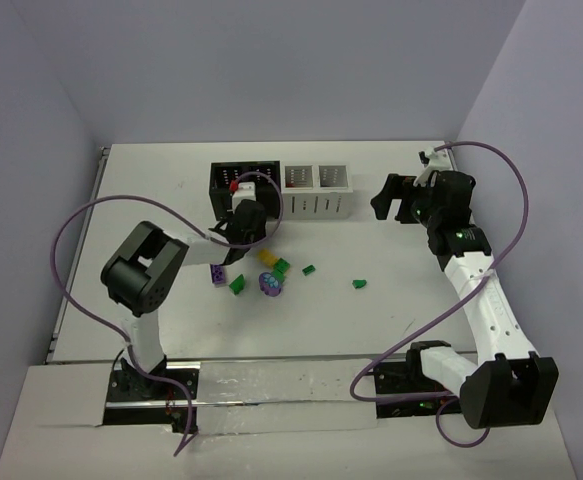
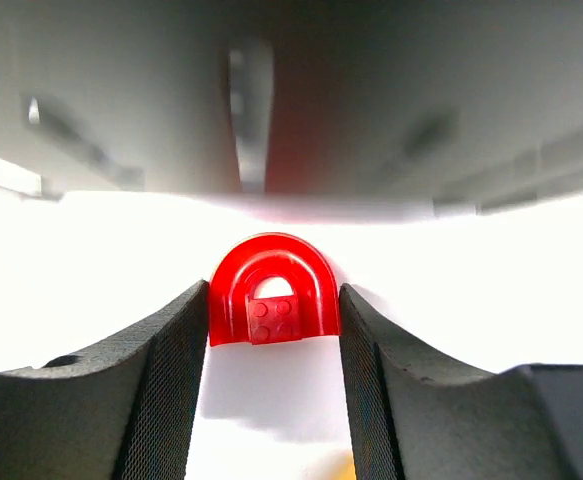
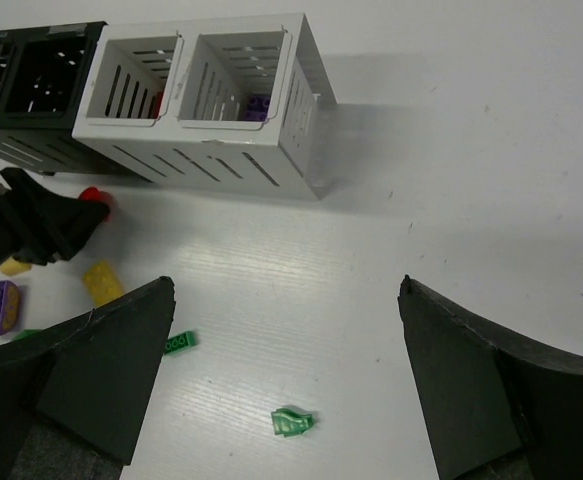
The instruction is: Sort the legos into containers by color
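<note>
left gripper (image 2: pixel 273 290): jaws straddling red brick (image 2: pixel 271 255) just before bins' (image 1: pixel 316 205) black front wall; pinching it
right gripper (image 3: pixel 284 290): jaws gaping wide, hovering off bins' right end
loose bricks (image 1: pixel 271 283): lying before bins, well apart from table (image 1: pixel 421 320) edges

I see the white table (image 1: pixel 321 325) carrying the containers (image 1: pixel 316 206), a joined row of two black and two white bins standing toward its far side. Just in front of the black bins, a red arched piece (image 2: pixel 271 285) rests on the surface. Nearer to me the loose legos lie scattered. A purple brick (image 1: pixel 216 275) lies just beside a green brick (image 1: pixel 237 284). A yellow brick (image 1: pixel 268 257) lies close to another green one (image 1: pixel 282 267), near a purple piece (image 1: pixel 270 284) whose shape I cannot make out. A small green brick (image 1: pixel 309 269) and a green piece (image 1: pixel 358 283) lie off to the right.
</note>
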Available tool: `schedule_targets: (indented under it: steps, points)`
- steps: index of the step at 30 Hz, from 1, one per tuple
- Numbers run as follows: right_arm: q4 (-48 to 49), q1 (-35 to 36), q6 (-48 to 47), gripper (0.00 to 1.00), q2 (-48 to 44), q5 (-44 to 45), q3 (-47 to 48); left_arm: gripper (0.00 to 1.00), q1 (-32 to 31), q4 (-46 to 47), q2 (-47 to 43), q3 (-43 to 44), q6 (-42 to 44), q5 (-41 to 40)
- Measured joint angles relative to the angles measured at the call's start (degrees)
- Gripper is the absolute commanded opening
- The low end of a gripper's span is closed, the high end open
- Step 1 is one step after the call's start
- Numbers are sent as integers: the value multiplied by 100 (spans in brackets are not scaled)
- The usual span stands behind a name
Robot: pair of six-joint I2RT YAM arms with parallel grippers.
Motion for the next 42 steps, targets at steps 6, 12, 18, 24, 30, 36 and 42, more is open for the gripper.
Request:
schedule_targets:
  steps: [6, 12, 18, 24, 30, 36, 42]
  points:
    - [0, 0, 2, 100, -71, -31, 0, 38, -238, -962, -805, -381, -195, 443]
    - [-2, -1, 0, 100, -81, -53, 0, 29, -403, -1877, -1965, -496, -78, 1149]
    - [-2, 0, 0, 100, -81, -105, 0, 12, -399, -2918, -2475, 350, 499, 1858]
    - [0, 0, -2, 100, -59, -123, 2, 8, -397, -3428, -2342, 1760, 1256, 2710]
    - [-3, 0, -26, 100, 58, -119, 9, 9, -376, -3519, -1554, 2983, 1647, 3279]
    - [-13, 0, -58, 100, 153, -105, 26, 7, -200, -3733, -194, 4241, 1762, 3433]
    - [-38, 0, -72, 100, 197, -103, 46, 12, 8, -3830, 573, 4847, 1771, 3370]
